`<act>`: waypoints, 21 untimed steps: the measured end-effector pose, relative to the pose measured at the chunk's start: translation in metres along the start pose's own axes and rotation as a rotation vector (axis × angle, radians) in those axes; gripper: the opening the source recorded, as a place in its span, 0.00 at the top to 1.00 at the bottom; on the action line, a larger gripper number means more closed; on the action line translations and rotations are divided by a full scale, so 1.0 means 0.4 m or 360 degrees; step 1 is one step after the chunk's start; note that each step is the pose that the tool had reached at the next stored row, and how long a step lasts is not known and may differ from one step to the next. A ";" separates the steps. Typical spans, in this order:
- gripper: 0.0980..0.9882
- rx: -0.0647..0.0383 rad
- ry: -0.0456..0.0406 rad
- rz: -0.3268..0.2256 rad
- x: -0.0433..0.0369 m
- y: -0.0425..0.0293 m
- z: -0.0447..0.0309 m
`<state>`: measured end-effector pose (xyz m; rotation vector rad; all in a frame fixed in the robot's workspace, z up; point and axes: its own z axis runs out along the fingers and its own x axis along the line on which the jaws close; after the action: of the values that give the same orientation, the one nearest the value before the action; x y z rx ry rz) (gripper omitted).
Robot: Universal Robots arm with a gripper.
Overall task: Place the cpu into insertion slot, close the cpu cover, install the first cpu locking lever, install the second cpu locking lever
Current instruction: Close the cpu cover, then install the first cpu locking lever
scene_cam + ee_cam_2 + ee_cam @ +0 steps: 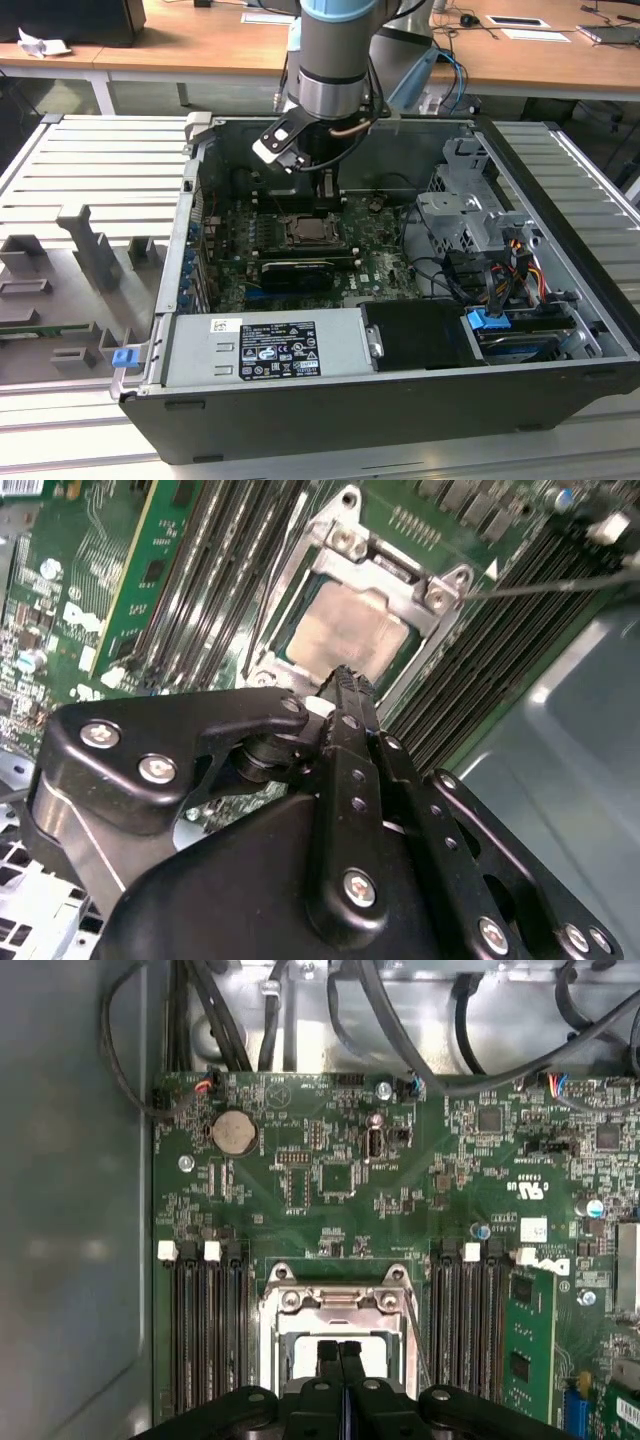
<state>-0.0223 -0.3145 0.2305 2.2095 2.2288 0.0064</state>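
1. Starting with the exterior view, the arm reaches down into the open computer case (300,420). The gripper (325,197) hangs just above the socket in the middle of the motherboard (390,250), where the cpu (308,231) sits.
2. In the second wrist view, the gripper (347,678) has its two fingers pressed together with nothing between them. Just beyond their tips, the cpu (350,630) lies flat in its slot, silvery-tan top showing. The cpu cover (385,568) appears to be lowered around it as a frame. A thin locking lever (560,582) runs out from the socket's corner over the memory slots, and I cannot tell whether it is latched.
3. In the first wrist view, the gripper (340,1352) again has its fingers together and empty, above the cpu (298,1360) inside the cpu cover (335,1305).

By my reading, placing the chip and closing the cover look done, and the lever work looks unfinished.
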 end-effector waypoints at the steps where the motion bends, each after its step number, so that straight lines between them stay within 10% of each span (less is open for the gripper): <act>1: 0.99 0.0000 0.0000 -0.0006 0.000 -0.009 0.001; 13: 0.99 0.0000 -0.0006 -0.0011 0.001 -0.026 0.001; 21: 0.99 0.0000 -0.0006 -0.0013 0.001 -0.025 -0.062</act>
<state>-0.0325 -0.3143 0.2553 2.1983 2.2358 0.0022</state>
